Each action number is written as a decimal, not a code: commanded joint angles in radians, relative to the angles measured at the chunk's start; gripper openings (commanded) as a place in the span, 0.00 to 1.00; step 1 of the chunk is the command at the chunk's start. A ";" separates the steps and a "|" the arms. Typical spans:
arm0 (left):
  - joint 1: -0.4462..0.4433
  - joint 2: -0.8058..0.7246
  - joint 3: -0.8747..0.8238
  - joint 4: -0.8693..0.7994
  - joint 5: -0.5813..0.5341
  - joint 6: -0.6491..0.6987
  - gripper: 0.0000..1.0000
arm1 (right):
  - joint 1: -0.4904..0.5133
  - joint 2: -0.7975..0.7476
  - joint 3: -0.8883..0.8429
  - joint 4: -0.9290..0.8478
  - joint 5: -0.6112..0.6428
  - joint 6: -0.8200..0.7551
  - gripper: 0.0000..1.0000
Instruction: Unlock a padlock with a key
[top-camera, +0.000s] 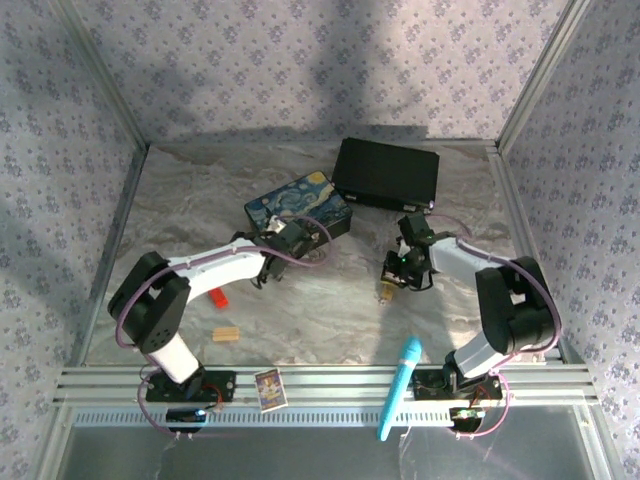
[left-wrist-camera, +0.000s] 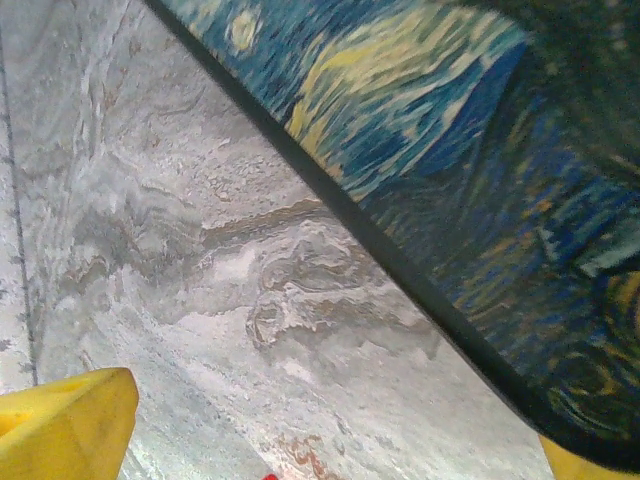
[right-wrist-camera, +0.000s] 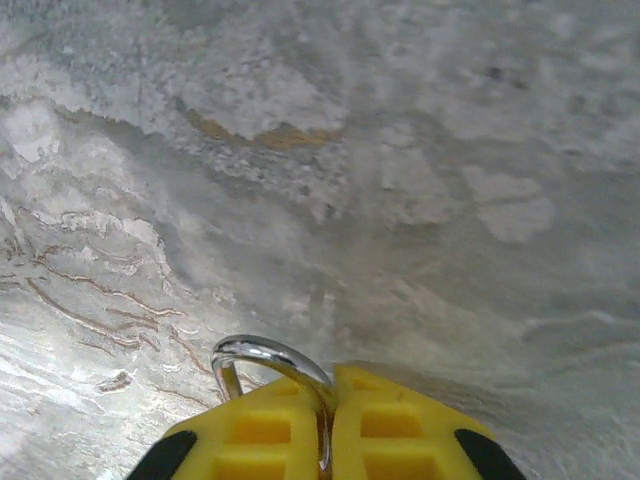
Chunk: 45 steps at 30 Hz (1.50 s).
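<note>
Brass and tiny, the padlock (top-camera: 383, 291) lies on the table (top-camera: 320, 310) right of centre, directly at the tips of the right gripper (top-camera: 394, 276), on their near-left side in the top view. Its long axis looks to run from the shackle (right-wrist-camera: 262, 352) at the fingers down to the body toward the near edge, tilted slightly left. I judge the keyhole end to point away from the gripper, though it is too small to confirm. In the wrist view the yellow fingers (right-wrist-camera: 400, 430) are pressed almost together with the silver loop pinched at their seam, so the right gripper reads as clenched on the padlock. The left gripper (top-camera: 283, 240) is spread wide beside the tin (top-camera: 300, 208), well apart from the padlock, so the right arm is far nearer.
</note>
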 joint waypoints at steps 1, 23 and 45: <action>0.035 -0.008 0.012 0.069 0.041 0.026 1.00 | 0.030 0.043 0.050 -0.078 0.045 -0.068 0.17; 0.256 -0.556 -0.229 0.245 0.277 -0.092 1.00 | -0.025 -0.326 0.135 -0.040 0.393 -0.182 0.94; 0.767 -0.183 -0.594 1.339 0.489 0.199 1.00 | -0.365 -0.219 -0.468 1.205 0.460 -0.547 0.94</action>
